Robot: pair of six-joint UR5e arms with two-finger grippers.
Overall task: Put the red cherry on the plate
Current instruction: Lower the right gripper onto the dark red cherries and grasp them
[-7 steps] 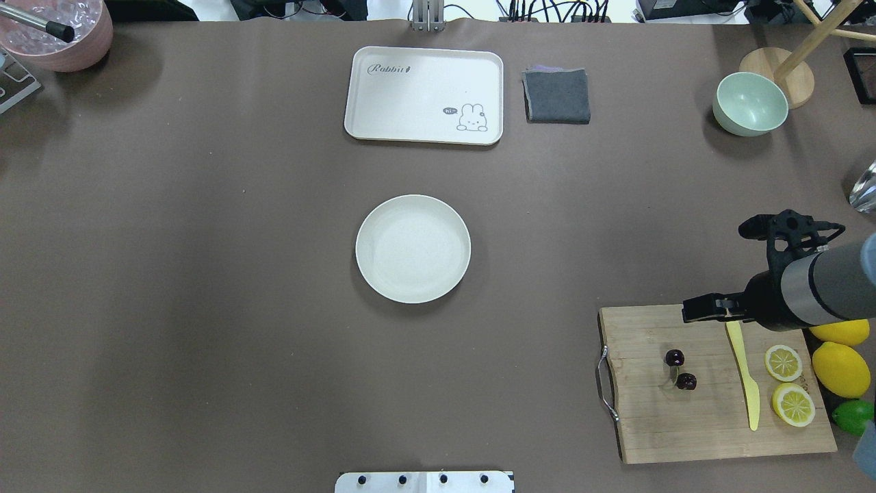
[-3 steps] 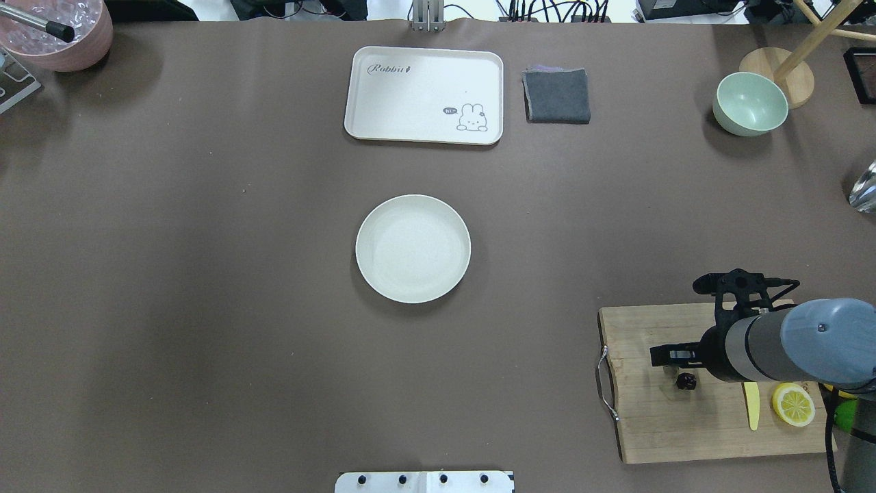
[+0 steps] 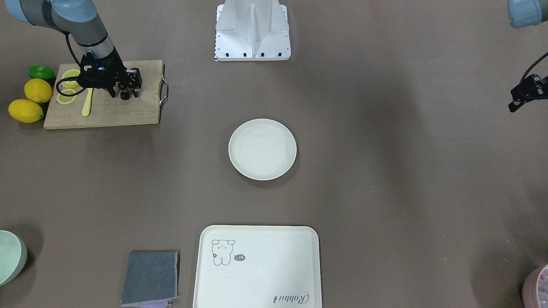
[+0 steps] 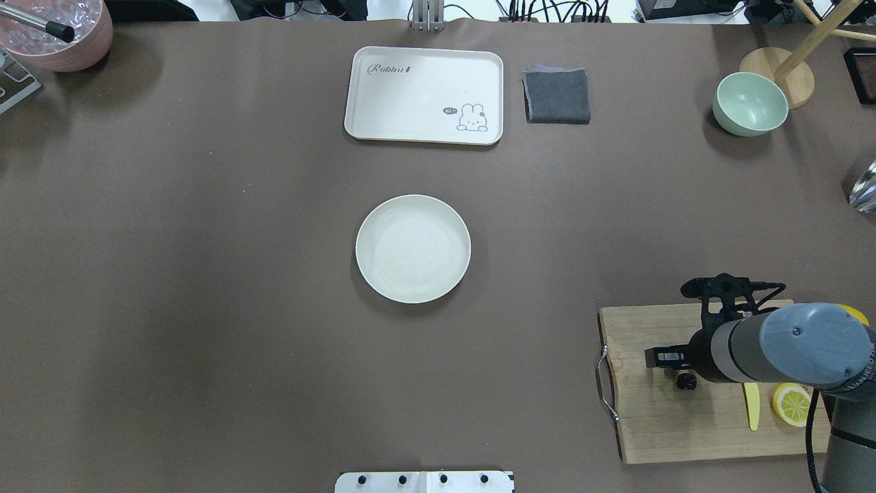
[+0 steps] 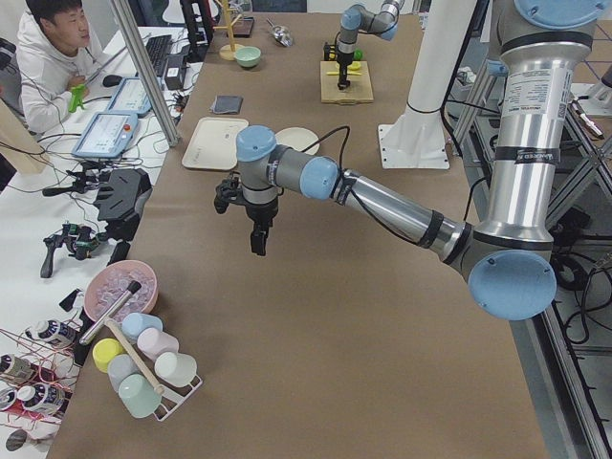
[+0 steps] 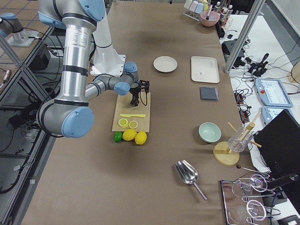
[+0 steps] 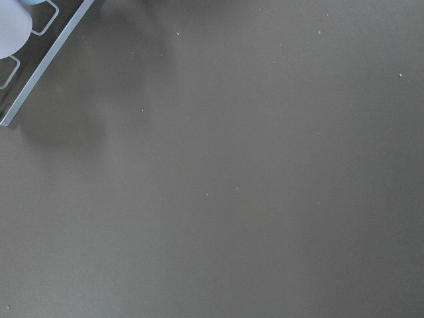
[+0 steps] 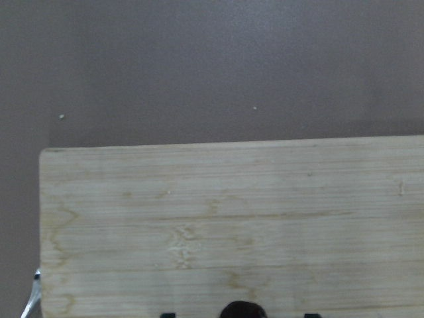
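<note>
Red cherry [image 4: 686, 381] sits on the wooden cutting board [image 4: 657, 424] near the table's right corner on the robot's side. It is not yet lifted, so by my reading the task is barely begun. The right pincer [image 3: 124, 90] hangs low over the board with its jaws apart. Its wrist view shows one dark fruit between the two fingertips, neither tip touching it. Closing, lifting, carrying to the plate [image 4: 413, 248] at the table's middle and letting go are all left to do; the plate is bare.

What shows of the fruit is tiny, glossy and dark maroon, close to black, and far smaller than the lemons [image 3: 25, 110] beside the board. Any twin or stem is hidden under the pincer or too fine to see. The left pincer [image 3: 513, 105] hovers by the table's left edge — wide or narrow, I cannot tell.
</note>
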